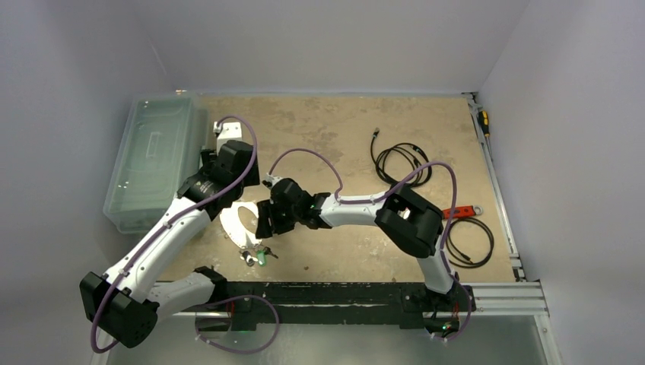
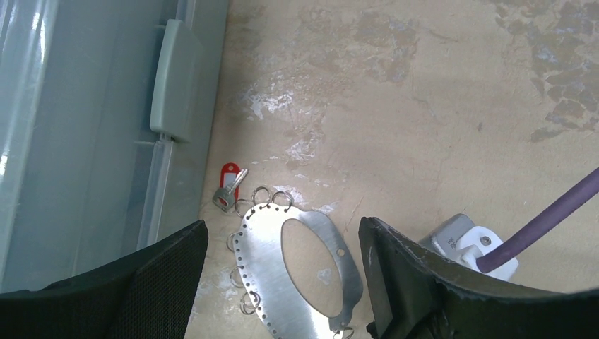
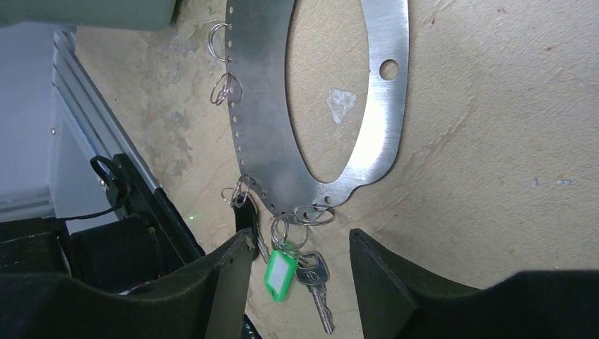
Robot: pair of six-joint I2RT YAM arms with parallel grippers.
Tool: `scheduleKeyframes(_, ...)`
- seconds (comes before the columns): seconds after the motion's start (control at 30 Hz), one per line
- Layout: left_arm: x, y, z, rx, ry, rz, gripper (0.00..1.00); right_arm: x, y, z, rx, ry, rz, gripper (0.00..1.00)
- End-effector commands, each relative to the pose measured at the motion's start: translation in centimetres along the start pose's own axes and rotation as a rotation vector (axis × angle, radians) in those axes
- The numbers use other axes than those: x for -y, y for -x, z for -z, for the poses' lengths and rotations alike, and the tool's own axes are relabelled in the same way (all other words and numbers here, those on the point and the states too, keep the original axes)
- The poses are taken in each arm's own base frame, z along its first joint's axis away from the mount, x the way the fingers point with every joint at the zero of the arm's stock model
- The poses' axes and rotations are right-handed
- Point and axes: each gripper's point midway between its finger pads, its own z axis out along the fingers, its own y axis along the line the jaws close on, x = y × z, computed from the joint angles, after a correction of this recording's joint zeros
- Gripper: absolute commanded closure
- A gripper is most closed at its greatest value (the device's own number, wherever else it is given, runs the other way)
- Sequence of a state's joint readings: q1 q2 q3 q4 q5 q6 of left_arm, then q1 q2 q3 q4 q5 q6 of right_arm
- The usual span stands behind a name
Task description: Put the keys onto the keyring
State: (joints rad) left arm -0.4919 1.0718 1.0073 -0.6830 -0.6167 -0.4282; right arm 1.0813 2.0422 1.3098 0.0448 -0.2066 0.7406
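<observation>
Your flat silver oval keyring (image 2: 258,272) lies on the tan table (image 2: 438,106). A green-tagged key (image 3: 281,272) is ringed at one end, and a red-tagged key (image 2: 227,189) lies just beside the other. Above it, your left tool (image 2: 282,226) gapes wide and your right tool (image 3: 298,240) is part open.

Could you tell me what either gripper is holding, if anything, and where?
Nothing is held: the left gripper stands open and the right gripper part open over the keyring, which lies on the table.

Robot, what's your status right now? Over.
Left tool open, right tool part open. Keyring flat on table, green key attached, red key at its rim. Nothing blocking.
</observation>
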Motion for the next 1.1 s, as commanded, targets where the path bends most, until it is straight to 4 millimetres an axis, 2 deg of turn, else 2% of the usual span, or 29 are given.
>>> scheduleKeyframes(0.0,-0.4,2.0,1.0,0.052,0.015,0.044,0.23,-2.4,1.1,0.2,0.028,0.08,0.047,0.44)
scheduleKeyframes(0.27,-0.5,2.0,1.0,0.051,0.023,0.044,0.24,-2.9,0.1,0.8,0.007,0.104,0.162,0.44)
scheduleKeyframes(0.67,-0.6,2.1,1.1,0.057,0.029,0.042,0.25,-1.7,-1.8,1.0,-0.045,0.084,0.233,0.5)
scheduleKeyframes(0.93,-0.5,2.0,1.1,0.056,0.033,0.032,0.25,-2.7,-4.0,0.5,-0.103,0.149,0.269,0.54)
scheduleKeyframes(1.07,-0.5,2.0,1.1,0.056,0.033,0.031,0.26,-2.7,-4.5,0.2,-0.116,0.168,0.292,0.54)
